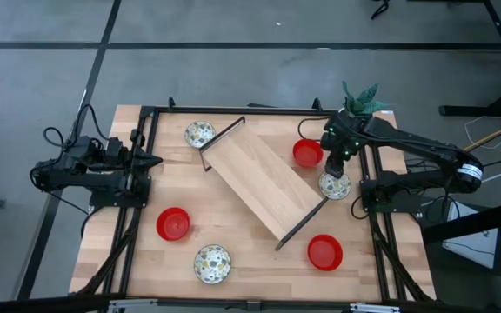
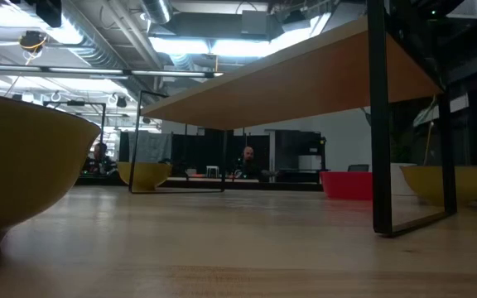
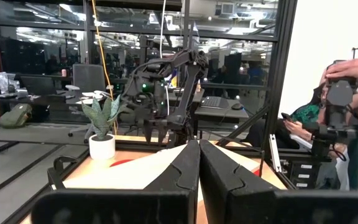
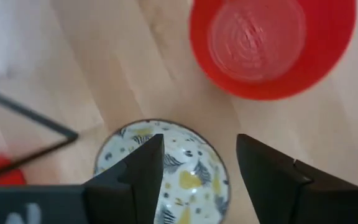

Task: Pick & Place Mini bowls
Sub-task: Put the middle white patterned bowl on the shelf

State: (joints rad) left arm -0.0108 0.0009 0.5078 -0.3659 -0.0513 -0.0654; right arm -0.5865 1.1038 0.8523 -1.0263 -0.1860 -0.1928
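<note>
Right pincer [image 1: 336,177] hangs over the patterned bowl [image 1: 334,186] at the right side of the table [image 1: 250,261], just beside the low end of the wooden shelf [image 1: 263,181] that lies diagonally across the middle. Right wrist view: fingers [image 4: 143,168] spread apart, above that bowl [image 4: 166,168], straddling its rim, nothing pinched; contact with the rim can't be told. Red bowl [image 1: 307,153] sits near it, toward the far edge, also seen in the wrist view [image 4: 272,43]. Left pincer [image 1: 152,161] waits at the left side of the table, fingers [image 3: 185,168] pressed together, holding nothing. Other bowls: patterned one [image 1: 200,134] at the far edge by the high end of the shelf, red one [image 1: 173,223] left of centre, patterned one [image 1: 212,263] near the front edge, red one [image 1: 324,251] front right. All six upright, well apart from one another except the pair by the right pincer. Potted plant [image 1: 361,98] at the far right corner. Left wrist view shows a seated person [image 3: 309,118] beyond the table.
</note>
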